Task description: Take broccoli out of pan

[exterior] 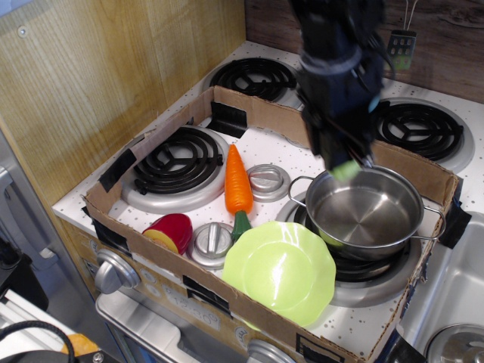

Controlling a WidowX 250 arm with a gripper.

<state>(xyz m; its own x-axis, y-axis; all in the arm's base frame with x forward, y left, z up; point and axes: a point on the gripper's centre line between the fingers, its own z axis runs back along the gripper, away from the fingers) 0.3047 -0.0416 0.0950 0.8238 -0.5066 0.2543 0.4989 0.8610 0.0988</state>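
Note:
The pan, a shiny steel pot with wire loop handles, stands on the front right burner and its inside shows bare. My gripper is blurred by motion above the pan's far left rim. It is shut on the broccoli, a small pale green lump that shows at the fingertips, lifted clear of the pan.
A cardboard tray wall rings the stove top. Inside lie an orange carrot, a lime-green scalloped plate, a red-yellow toy, two silver discs and the left burner. A wooden wall stands left.

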